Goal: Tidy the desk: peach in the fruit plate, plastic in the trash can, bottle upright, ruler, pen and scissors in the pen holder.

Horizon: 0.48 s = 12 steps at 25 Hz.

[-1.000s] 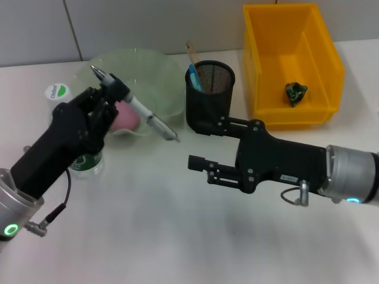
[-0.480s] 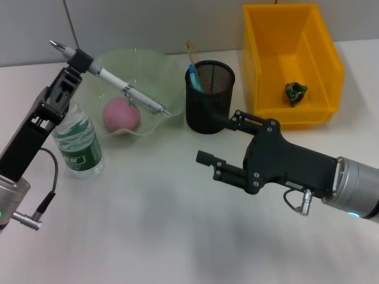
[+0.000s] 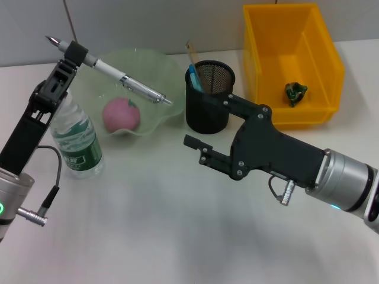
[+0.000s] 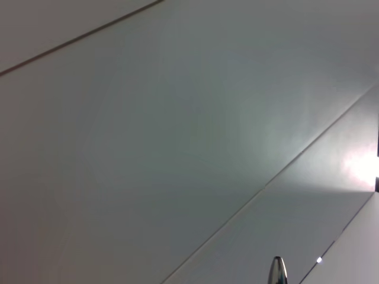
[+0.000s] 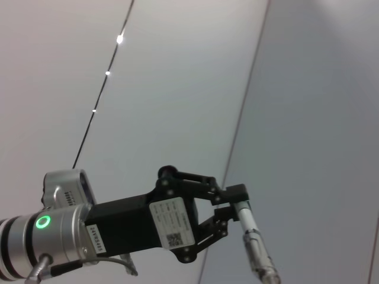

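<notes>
The left gripper (image 3: 76, 54), clamped on the pen (image 3: 112, 73), has lifted it above the fruit plate (image 3: 160, 68). The empty, open right gripper (image 3: 198, 151) has edged closer, likely for a handover toward the pen holder (image 3: 208, 97).

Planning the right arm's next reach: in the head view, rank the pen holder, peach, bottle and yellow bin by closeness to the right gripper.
From the right gripper:
1. Pen holder, just behind it.
2. Peach, in the fruit plate toward the robot's left.
3. Bottle, upright at the far left, and yellow bin, at the far right with plastic inside: the bin is closer.
</notes>
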Each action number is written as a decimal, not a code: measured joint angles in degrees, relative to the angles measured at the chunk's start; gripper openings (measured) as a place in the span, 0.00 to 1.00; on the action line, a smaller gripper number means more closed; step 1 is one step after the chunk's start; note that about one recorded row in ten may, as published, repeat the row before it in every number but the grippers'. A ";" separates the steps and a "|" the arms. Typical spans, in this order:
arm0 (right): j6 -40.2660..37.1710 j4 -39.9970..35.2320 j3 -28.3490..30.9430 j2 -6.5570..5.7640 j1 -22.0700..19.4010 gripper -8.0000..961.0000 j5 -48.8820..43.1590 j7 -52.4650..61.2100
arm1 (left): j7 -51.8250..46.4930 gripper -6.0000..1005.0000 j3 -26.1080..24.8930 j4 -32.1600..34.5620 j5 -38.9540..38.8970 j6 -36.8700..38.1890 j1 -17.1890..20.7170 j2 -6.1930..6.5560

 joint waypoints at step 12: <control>0.58 2.68 1.11 0.00 3.65 0.66 0.10 -6.80 | -3.01 0.17 -0.88 -2.08 -0.13 -1.98 -0.29 0.01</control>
